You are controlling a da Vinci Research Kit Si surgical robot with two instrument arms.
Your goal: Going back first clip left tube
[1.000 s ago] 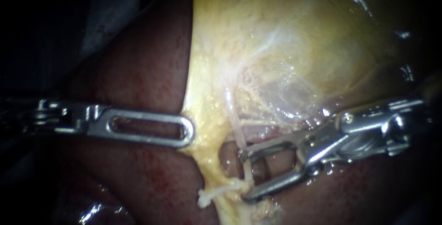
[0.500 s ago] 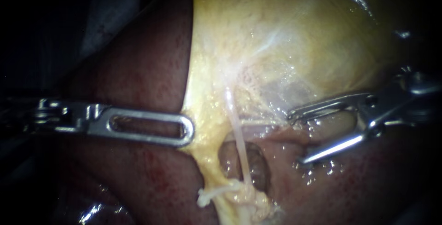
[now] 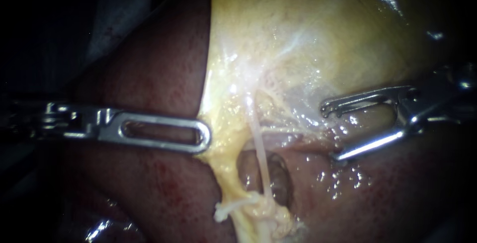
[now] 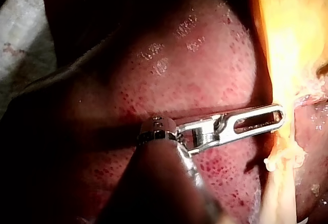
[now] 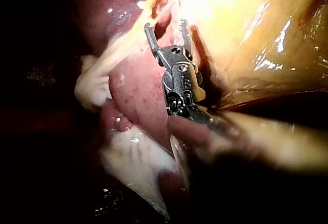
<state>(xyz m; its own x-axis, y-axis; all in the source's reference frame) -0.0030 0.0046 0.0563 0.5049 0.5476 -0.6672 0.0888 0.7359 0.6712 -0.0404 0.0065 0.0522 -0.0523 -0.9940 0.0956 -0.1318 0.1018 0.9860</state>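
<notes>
Tube [image 3: 259, 148]: in the endoscope view it is a thin pale strand standing near-vertical just below the frame's centre. It crosses a dark hollow and ends in a yellow knot lower down. No clip shows on it, and whether it is the task's left tube cannot be confirmed.

The right instrument [image 3: 330, 132] enters from the right edge. Its claw gapes wide and holds nothing, with both tips aimed at the tube but apart from it. The upper tip lies by the glistening film under the gallbladder [image 3: 323, 34], and the lower tip lies close over the liver [image 3: 149, 74].

The left instrument [image 3: 201, 138] enters from the left edge. Its slotted claw is closed on the yellow tissue edge [image 3: 213, 153], which is drawn to a point toward it.

Recommended: withdraw the right instrument along its own shaft line, claw open, with both tips in sight. Lift the lower tip off the wet surface first.

Left wrist view: the left instrument [image 4: 279, 116] meets the yellow tissue edge [image 4: 287, 147] directly ahead of its closed claw, with the liver [image 4: 195, 70] beside and under it. The tube cannot be told apart here. Hold this traction constant, since slack would probably let the tube sag toward the retreating tips.

Right wrist view: the right instrument [image 5: 166, 28] shows its claw open and empty. A pale strand [image 5: 123, 44] runs just beside one tip, and contact cannot be judged. Confirm clearance before moving.
</notes>
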